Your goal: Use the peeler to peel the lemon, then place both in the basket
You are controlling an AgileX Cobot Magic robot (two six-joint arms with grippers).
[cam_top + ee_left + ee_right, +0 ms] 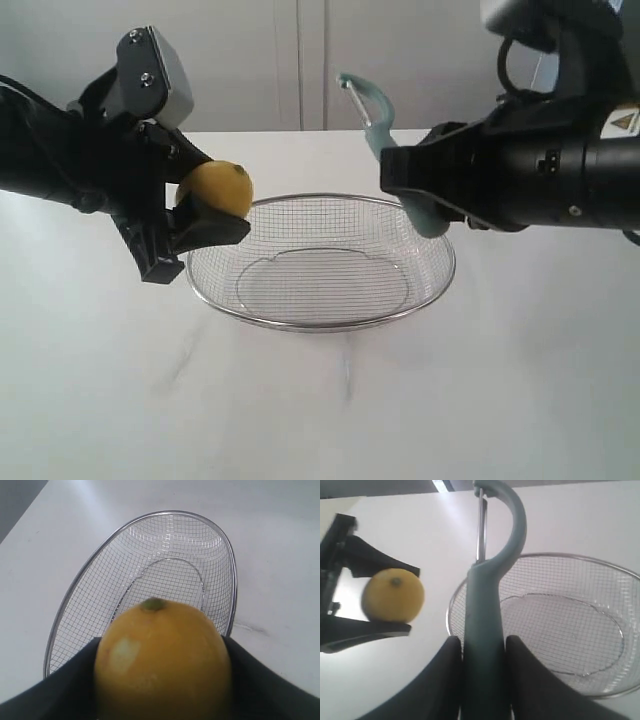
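Observation:
My left gripper (214, 203) is shut on the yellow lemon (216, 188), holding it in the air just over the left rim of the wire mesh basket (322, 320). Up close the lemon (162, 660) fills the space between the black fingers (70, 680), its nubby tip toward the basket (75, 595). My right gripper (392, 182) is shut on the handle of the pale teal peeler (372, 112), blade loop pointing up, above the basket's right side. In the right wrist view the peeler (485, 630) stands between the fingers (442, 680), with the lemon (393, 595) apart from it beside the basket (620, 580).
The basket stands in the middle of a white table (320, 420). It holds nothing. A pale wall or cabinet front (300, 60) runs behind the table's far edge.

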